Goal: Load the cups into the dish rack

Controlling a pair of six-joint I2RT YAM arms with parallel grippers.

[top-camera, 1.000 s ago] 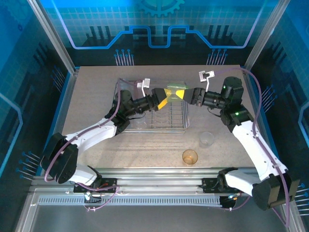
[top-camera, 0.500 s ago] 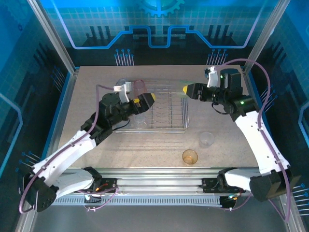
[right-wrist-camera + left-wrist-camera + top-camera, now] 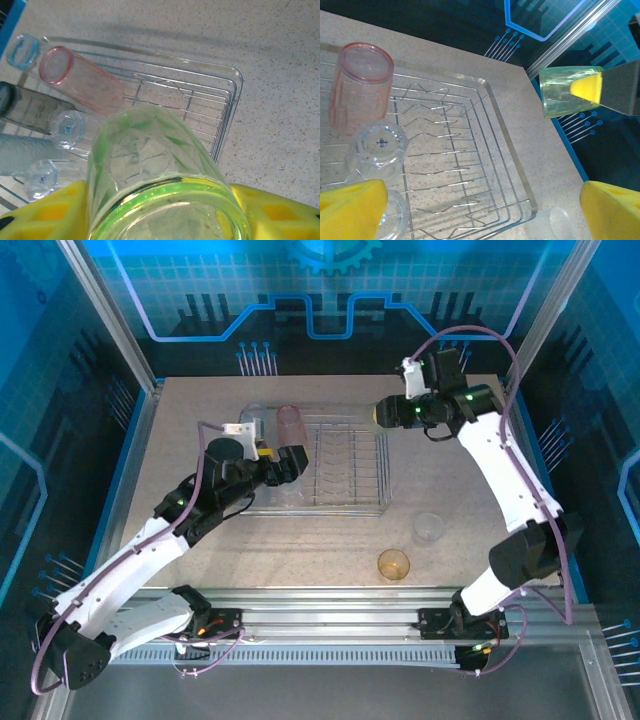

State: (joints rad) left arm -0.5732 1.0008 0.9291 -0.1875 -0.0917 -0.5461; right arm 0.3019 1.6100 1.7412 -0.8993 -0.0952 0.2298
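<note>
Now both arms have drawn apart: right jaws, clamped on the green cup (image 3: 565,92), hover beyond the dish rack's (image 3: 386,480) far right corner; left jaws gape empty over its left half.

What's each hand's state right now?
Left hand: open, empty.
Right hand: closed on the green cup.
</note>
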